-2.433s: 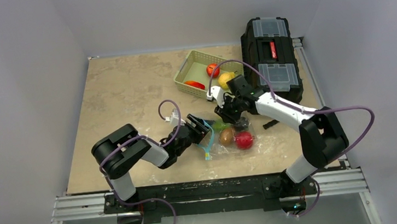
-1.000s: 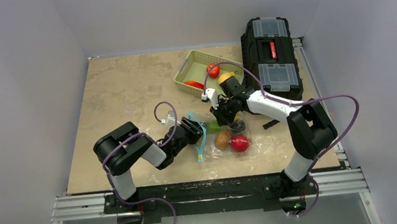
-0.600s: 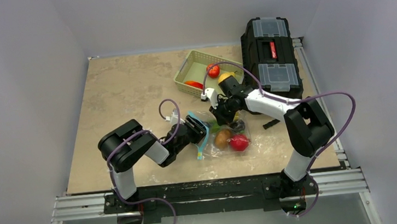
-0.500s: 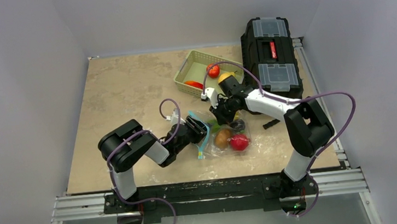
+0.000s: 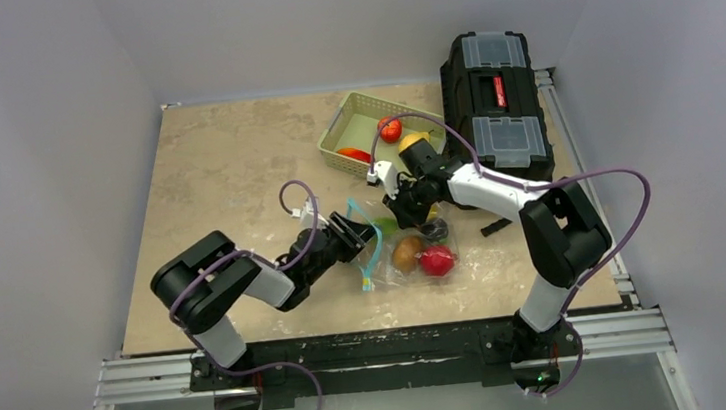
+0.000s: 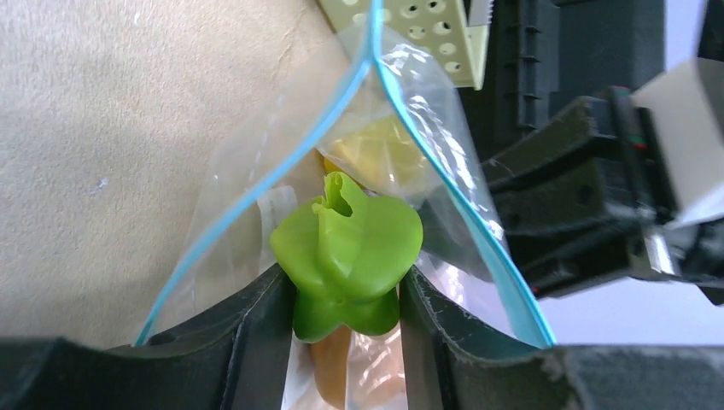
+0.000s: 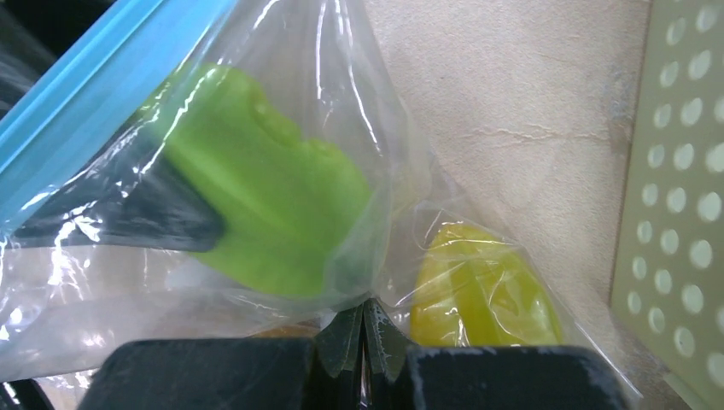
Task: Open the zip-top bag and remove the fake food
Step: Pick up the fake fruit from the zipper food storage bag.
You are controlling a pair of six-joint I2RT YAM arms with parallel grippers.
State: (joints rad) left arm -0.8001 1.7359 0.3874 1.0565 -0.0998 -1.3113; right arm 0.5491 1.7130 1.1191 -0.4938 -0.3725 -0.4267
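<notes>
Lying across the middle of the beige stone-patterned table (image 5: pixel 225 168), nearer than the black plastic toolbox with clear lid compartments (image 5: pixel 495 102) and the pale green perforated plastic basket (image 5: pixel 337 132), the clear crinkly zip-top bag with its teal-blue zip strip (image 5: pixel 414 250) is pointing its open mouth toward the left arm. Its long axis is running from that mouth on the left to the closed end on the right.

The right gripper (image 7: pixel 363 329) is reaching in from the far side with its fingers pressed together on a fold of the bag's film, just above a yellow glossy plastic piece (image 7: pixel 478 290) inside. The left gripper (image 6: pixel 346 295) is sitting in the spread mouth, between the two blue lips, and is pinching a bright green lobed plastic vegetable (image 6: pixel 346 252) between its black fingers.

The rest of the fake food in the bag — a brownish piece (image 5: pixel 407 253), a red one (image 5: pixel 436 260), a dark one and the yellow one — is lying deeper, toward the closed end. The left arm is nearer the mouth, so the green piece is probably coming out straight back along the bag's axis, while the right gripper is anchoring the film against that pull.
</notes>
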